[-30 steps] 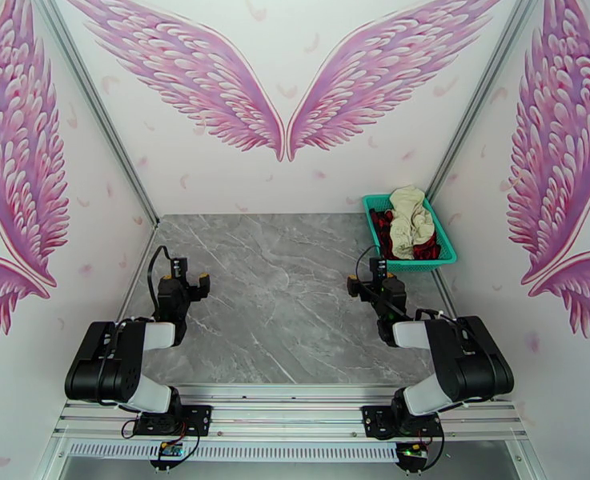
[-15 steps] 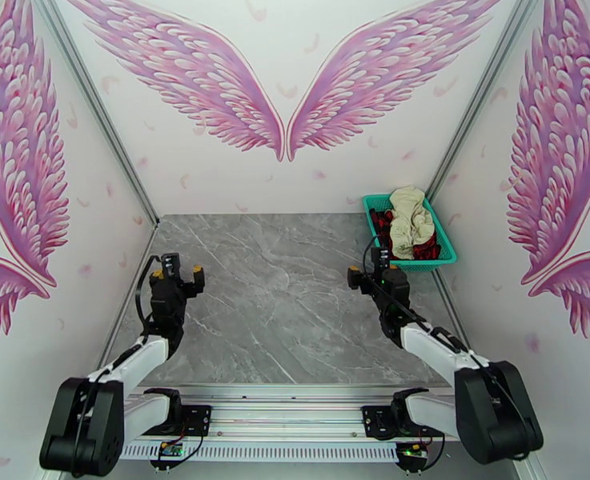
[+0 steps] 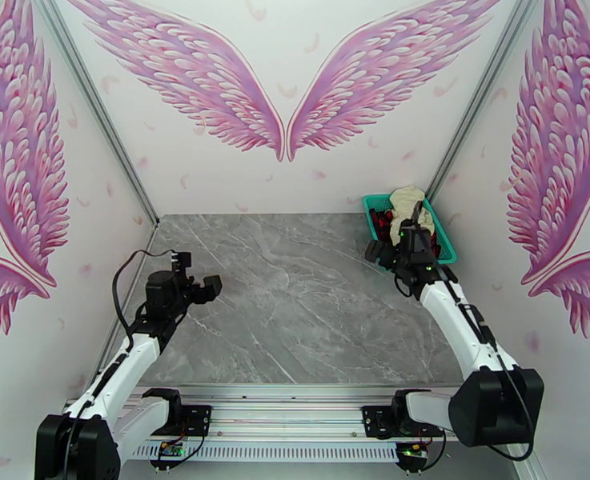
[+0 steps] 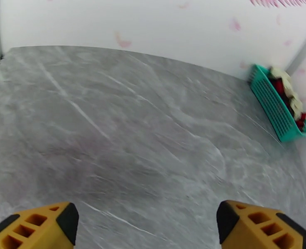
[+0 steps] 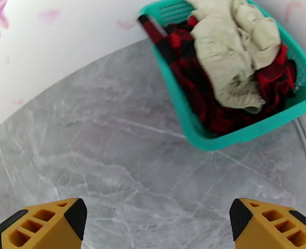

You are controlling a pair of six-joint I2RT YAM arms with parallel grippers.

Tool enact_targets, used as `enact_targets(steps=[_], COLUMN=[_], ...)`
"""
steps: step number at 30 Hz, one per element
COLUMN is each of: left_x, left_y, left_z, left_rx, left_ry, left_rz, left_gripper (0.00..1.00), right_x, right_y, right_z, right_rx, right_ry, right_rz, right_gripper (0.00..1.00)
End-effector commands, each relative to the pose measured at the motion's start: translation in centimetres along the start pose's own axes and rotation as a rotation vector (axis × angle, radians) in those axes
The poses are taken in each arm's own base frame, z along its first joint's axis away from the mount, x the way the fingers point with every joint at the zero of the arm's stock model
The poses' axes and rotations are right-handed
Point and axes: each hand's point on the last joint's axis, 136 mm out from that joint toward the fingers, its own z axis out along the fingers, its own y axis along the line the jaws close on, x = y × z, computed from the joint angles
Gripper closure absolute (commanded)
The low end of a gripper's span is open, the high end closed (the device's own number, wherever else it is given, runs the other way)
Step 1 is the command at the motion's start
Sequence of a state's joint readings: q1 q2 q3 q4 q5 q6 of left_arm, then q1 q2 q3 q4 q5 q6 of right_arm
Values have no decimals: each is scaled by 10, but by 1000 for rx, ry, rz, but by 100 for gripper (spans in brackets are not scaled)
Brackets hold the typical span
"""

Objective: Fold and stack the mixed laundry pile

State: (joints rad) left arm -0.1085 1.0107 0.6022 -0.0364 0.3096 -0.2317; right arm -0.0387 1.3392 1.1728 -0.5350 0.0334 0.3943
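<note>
Reach for the first garment. From the overhead camera we see the right gripper [image 3: 384, 250], fingers spread and holding nothing, poised at the seven o'clock edge of the teal plastic mesh basket [image 3: 448, 253]. The basket sits at the two o'clock corner of the grey marble-patterned table [image 3: 295, 314]. Inside it, the cream wrinkly cloth garment [image 3: 407, 198] lies heaped over the red-and-black buffalo-check shirt [image 3: 383, 223]. The left gripper [image 3: 197, 274], also spread and empty, hangs over the table's nine o'clock side, well apart from the basket.

The left wrist camera shows us its yellow fingers [image 4: 40, 227] wide, bare stone between them, the basket far off at two o'clock.

The right wrist camera looks past parted fingers at the basket at one o'clock, cream cloth on top, check fabric around it.

We judge the task barely begun, with nothing folded. Next, the right arm likely needs to cross the rim, drop onto the cream garment and close on a fold, lifting it clear without dragging the shirt or basket.
</note>
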Motion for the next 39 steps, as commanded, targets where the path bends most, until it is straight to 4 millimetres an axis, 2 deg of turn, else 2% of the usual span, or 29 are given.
enact_targets(steps=[1,5,8,12,17,20,23,25,27,32,34,39], left_x=[-24,-31,-31,-24,-27,-30,-31,-31,-31,-26,-24,-23], left_y=[-63,-105,-114,-117,-118,-116,-115,-113,-111,-108,-106,-105], left_z=[-8,-6,2,17,30,37,43,46,48,51,53,54], left_rx=[253,393,401,403,393,379,373,360,347,331,319,308], left_ry=[6,-9,-3,52,76,84,91,95,95,118,128,134], left_rz=[97,158,169,171,164,160,155,146,137,132,133,129], left_gripper=[10,10,10,12,13,14,14,15,15,15,15,16], right_x=[-7,-29,-38,-48,-56,-64,-73,-77,-80,-85,-83,-83], right_y=[-13,-22,-15,5,12,34,49,45,33,22,20,22], right_z=[5,32,59,93,129,147,159,169,177,199,206,212], right_rx=[35,34,-6,-74,-50,-87,-20,56,153,239,247,232], right_ry=[69,78,103,125,107,100,81,69,51,54,74,81], right_rz=[96,177,222,266,339,323,233,199,174,120,116,116], right_gripper=[6,8,15,26,28,27,25,25,25,25,29,57])
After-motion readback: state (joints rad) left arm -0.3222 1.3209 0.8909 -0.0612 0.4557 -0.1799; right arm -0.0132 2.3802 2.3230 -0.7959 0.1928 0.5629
